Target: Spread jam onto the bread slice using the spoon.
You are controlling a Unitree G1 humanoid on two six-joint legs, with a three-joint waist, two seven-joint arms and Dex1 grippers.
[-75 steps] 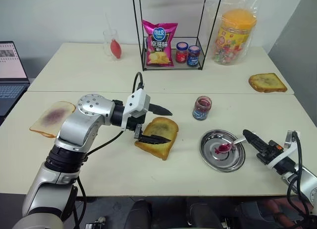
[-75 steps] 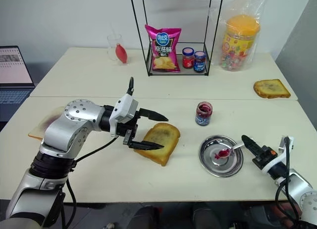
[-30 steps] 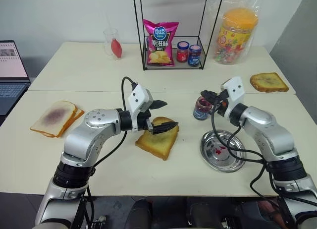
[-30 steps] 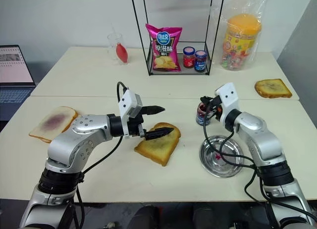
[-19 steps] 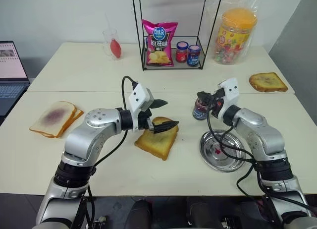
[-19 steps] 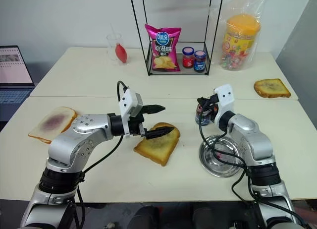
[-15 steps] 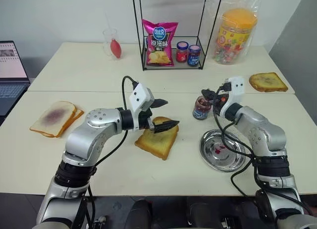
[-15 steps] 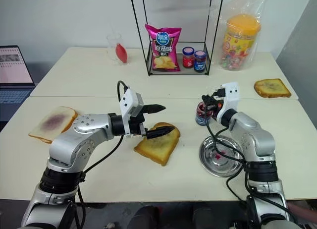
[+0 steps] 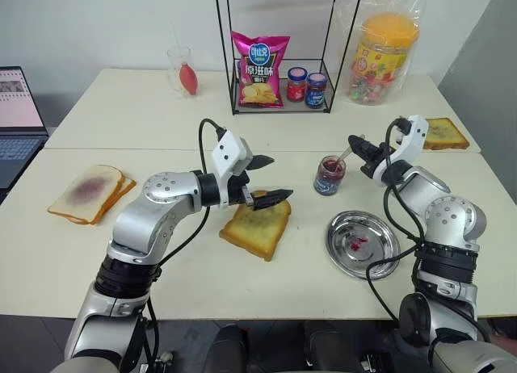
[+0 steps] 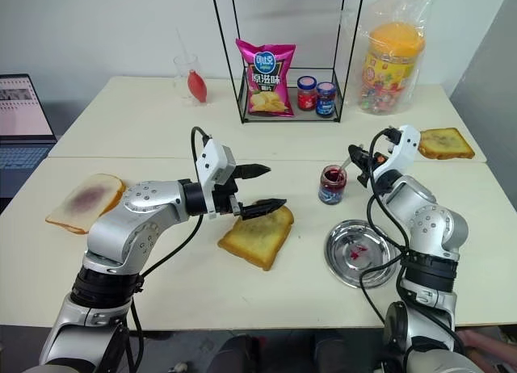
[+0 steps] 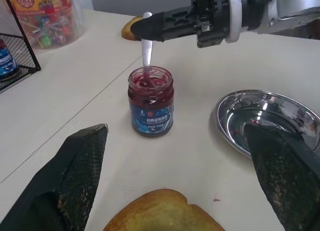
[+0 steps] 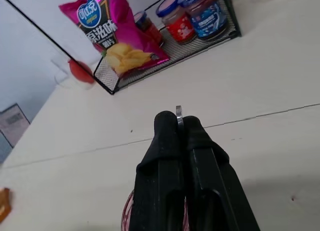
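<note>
My right gripper [image 9: 361,149] is clamped on the spoon [image 11: 146,50] handle, with the bowl down in the jar [image 9: 329,175] at centre right of the left eye view. In the left wrist view the bowl sits in the jam [image 11: 148,83] while the handle rises to the black fingers at the top of the frame. My left gripper [image 9: 267,179] stands wide with nothing between the jaws, hanging at centre frame well above the bread [image 9: 258,225], its lower finger over the slice's upper edge.

I judge the step to be loading the spoon. To do it well I would scoop shallowly, lift straight up so the handle does not tip the jar, and keep the bowl level on the way left to the bread. The left gripper could press down on the slice's edge to steady it before I spread.

Several things are hard to read. The bowl is sunk in jam, so I cannot tell how much it carries. In the right wrist view only the handle tip peeks between the fingers and the jar is cut off at the bottom edge. The lower left finger may seem to be touching the bread, but it is well above it. The plate [image 9: 371,254] at lower right carries a few red smears.
</note>
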